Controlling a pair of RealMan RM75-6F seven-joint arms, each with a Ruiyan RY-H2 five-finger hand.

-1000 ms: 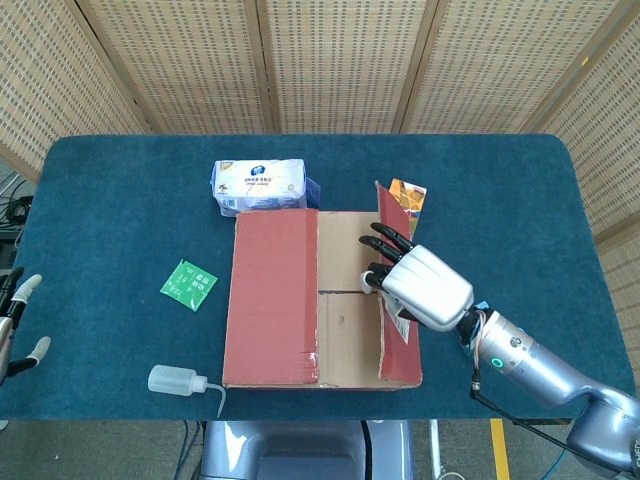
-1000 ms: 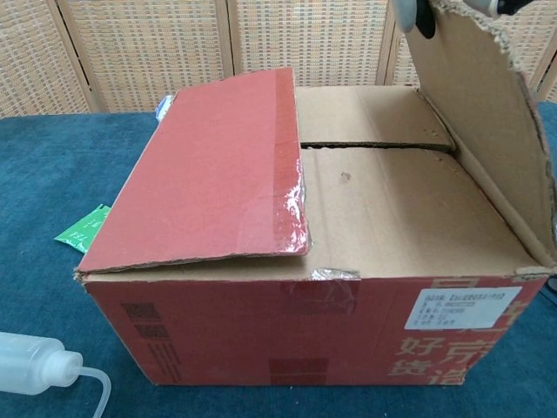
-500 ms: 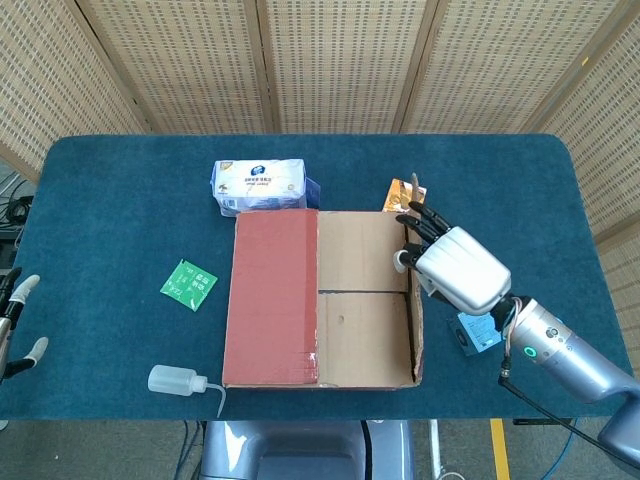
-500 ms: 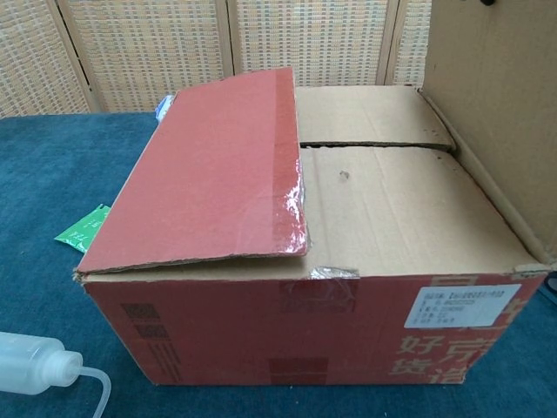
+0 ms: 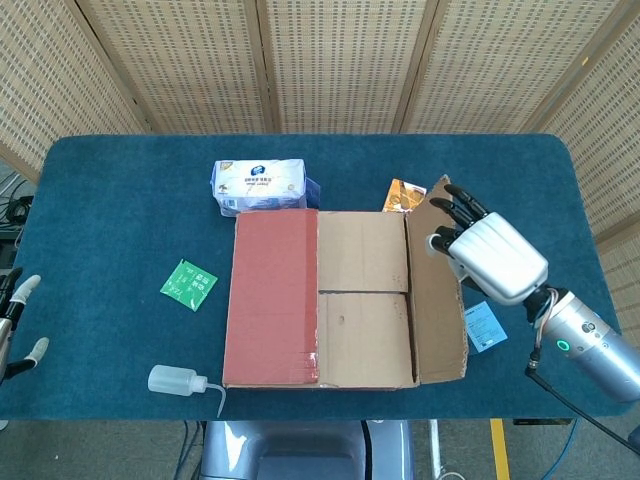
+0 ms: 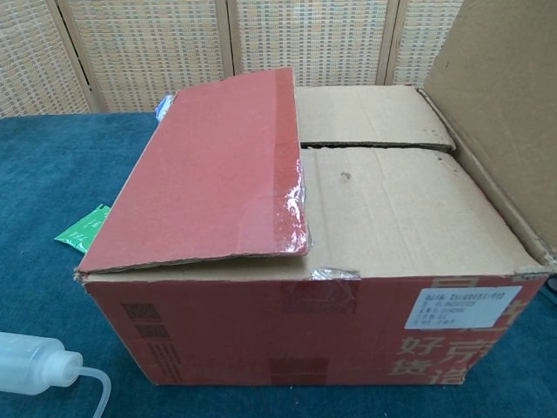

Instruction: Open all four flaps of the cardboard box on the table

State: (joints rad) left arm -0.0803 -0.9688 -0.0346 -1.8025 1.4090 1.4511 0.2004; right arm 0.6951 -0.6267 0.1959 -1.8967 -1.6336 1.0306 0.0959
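Leaning outward, the right flap [image 5: 437, 290] is open under the spread, empty right hand [image 5: 487, 255]; left flap [image 5: 272, 295] and both inner flaps [image 5: 362, 295] remain closed; left hand [image 5: 15, 325] idle, open.

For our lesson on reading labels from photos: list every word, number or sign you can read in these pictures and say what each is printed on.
"好货" in large gold characters, cut off at the frame edge: front of the cardboard box.
White sticker on the box front: printed lines, too blurred to read.
Tissue pack: blue logo and text, too small.
Green packet: too small.
Blue card and orange packet: unreadable.
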